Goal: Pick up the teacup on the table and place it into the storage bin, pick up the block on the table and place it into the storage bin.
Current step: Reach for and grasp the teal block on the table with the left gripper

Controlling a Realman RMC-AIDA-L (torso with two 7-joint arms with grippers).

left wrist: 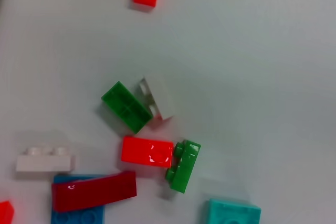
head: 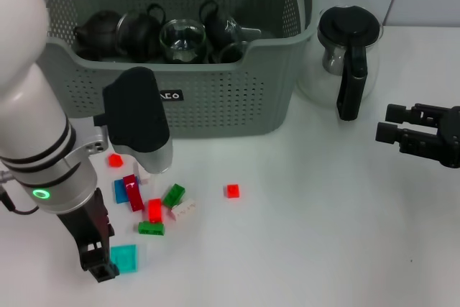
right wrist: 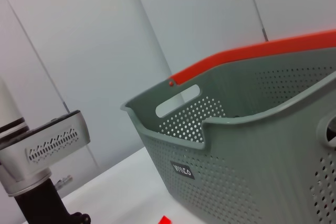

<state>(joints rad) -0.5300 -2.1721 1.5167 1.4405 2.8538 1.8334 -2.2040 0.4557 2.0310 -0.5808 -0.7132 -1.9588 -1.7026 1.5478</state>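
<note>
Item: loose blocks, your left arm's lot; the left gripper [head: 100,260] hangs low at the near-left edge of the white table [head: 309,228], beside the teal block [head: 123,257], with the red block [head: 154,210] just beyond it toward the storage bin [head: 215,98]. Whether its jaws are parted or clenched you cannot tell. Right gripper [head: 388,133] parked well apart at the right, jaws parted and empty, beside the glass coffee pot [head: 345,55]; teaware already sits inside the bin.

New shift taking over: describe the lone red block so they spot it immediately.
Start at the storage bin at the table's far side. In front of it lies a cluster of blocks. The small red cube sits alone to the cluster's right, touching nothing.
</note>
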